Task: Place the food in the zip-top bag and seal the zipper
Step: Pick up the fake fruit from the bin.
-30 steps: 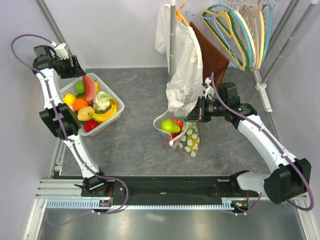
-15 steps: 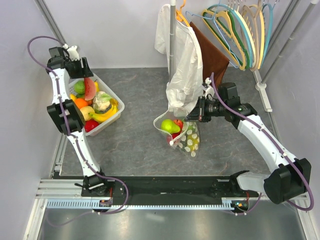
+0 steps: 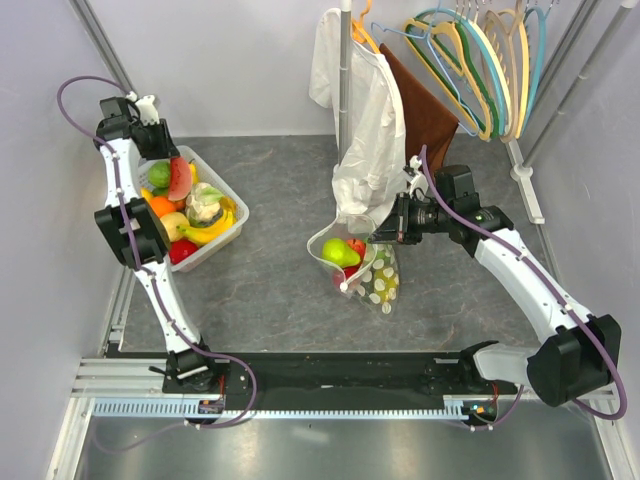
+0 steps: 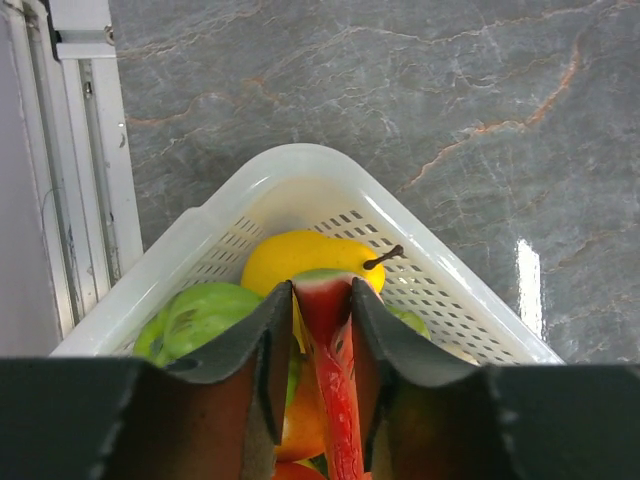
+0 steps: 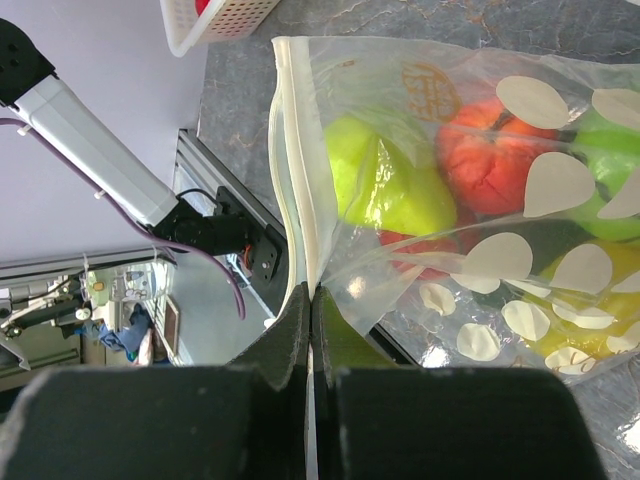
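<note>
My left gripper [image 3: 168, 162] is over the white basket, closing on a red-pink watermelon slice [image 3: 178, 178]. In the left wrist view its jaws [image 4: 320, 295] close on the slice [image 4: 335, 400] edge-on above a yellow fruit [image 4: 300, 262] and a green fruit [image 4: 200, 312]. My right gripper [image 3: 383, 233] is shut on the mouth edge of the clear polka-dot bag [image 3: 372, 278] and holds it open and raised. The bag [image 5: 560, 270] holds a green pear [image 5: 385, 185], a red-orange fruit [image 5: 490, 150] and others. The zipper track [image 5: 292, 170] runs up from my right gripper [image 5: 311, 295].
The white lattice basket [image 3: 236, 226] at the left holds several more fruits, including a banana [image 3: 210, 232]. A white garment [image 3: 365, 120] and a brown cloth hang on a rack just behind the bag, with several hangers [image 3: 480, 60]. A metal rail runs along the left wall [image 4: 85, 200].
My left wrist has moved slightly down and right over the basket's far corner, closing on the slice, which lies in about the same place. The right arm and the bag have not moved.
</note>
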Robot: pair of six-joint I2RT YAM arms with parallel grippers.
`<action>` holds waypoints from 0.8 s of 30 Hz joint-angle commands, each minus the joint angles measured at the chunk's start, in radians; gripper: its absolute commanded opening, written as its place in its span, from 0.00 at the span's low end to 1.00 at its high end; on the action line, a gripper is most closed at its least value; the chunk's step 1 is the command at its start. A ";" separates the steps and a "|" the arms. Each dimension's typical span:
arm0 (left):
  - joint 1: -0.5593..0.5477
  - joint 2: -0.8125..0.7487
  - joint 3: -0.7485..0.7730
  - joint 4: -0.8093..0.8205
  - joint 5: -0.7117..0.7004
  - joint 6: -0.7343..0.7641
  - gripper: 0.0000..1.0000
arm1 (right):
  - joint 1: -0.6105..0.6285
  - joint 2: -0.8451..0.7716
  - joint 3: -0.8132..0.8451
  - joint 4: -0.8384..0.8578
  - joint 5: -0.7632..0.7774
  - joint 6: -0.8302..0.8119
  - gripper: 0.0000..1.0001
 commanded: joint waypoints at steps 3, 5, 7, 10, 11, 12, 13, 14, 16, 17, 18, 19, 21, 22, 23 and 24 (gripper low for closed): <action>-0.010 -0.047 0.019 0.028 0.050 0.017 0.31 | -0.004 -0.003 0.019 0.012 -0.004 -0.009 0.00; -0.013 -0.059 0.017 0.024 0.036 0.033 0.23 | -0.005 -0.001 0.021 0.013 -0.002 -0.010 0.00; -0.011 -0.071 0.017 0.019 0.024 0.040 0.15 | -0.005 0.000 0.025 0.012 -0.002 -0.012 0.00; -0.011 -0.123 0.013 0.001 0.045 0.046 0.02 | -0.004 0.000 0.027 0.012 -0.002 -0.015 0.00; -0.013 -0.143 0.007 -0.004 0.059 0.044 0.02 | -0.005 0.002 0.025 0.013 -0.002 -0.016 0.00; -0.013 -0.192 0.001 -0.014 0.091 0.046 0.02 | -0.005 0.002 0.025 0.013 -0.002 -0.015 0.00; -0.014 -0.218 -0.006 -0.022 0.107 0.046 0.02 | -0.007 0.002 0.025 0.015 -0.004 -0.016 0.00; -0.016 -0.278 -0.018 -0.030 0.146 0.046 0.02 | -0.005 0.002 0.025 0.017 -0.004 -0.018 0.00; -0.027 -0.336 -0.030 -0.065 0.191 0.044 0.02 | -0.005 0.000 0.024 0.018 -0.002 -0.016 0.00; -0.033 -0.402 -0.045 -0.079 0.235 0.040 0.02 | -0.005 -0.003 0.024 0.020 -0.002 -0.016 0.00; -0.039 -0.433 -0.058 -0.093 0.264 0.038 0.02 | -0.005 -0.001 0.024 0.021 -0.002 -0.015 0.00; -0.059 -0.470 -0.085 -0.116 0.291 0.026 0.02 | -0.007 -0.001 0.024 0.023 -0.002 -0.015 0.00; -0.088 -0.566 -0.122 -0.133 0.372 0.011 0.02 | -0.005 -0.004 0.025 0.023 -0.004 -0.013 0.00; -0.124 -0.599 -0.172 -0.137 0.401 -0.009 0.02 | -0.005 -0.006 0.028 0.024 -0.007 -0.013 0.00; -0.149 -0.628 -0.202 -0.139 0.462 -0.013 0.02 | -0.007 -0.006 0.028 0.024 -0.007 -0.015 0.00; -0.180 -0.689 -0.229 -0.139 0.478 -0.014 0.02 | -0.005 -0.007 0.030 0.023 -0.010 -0.015 0.00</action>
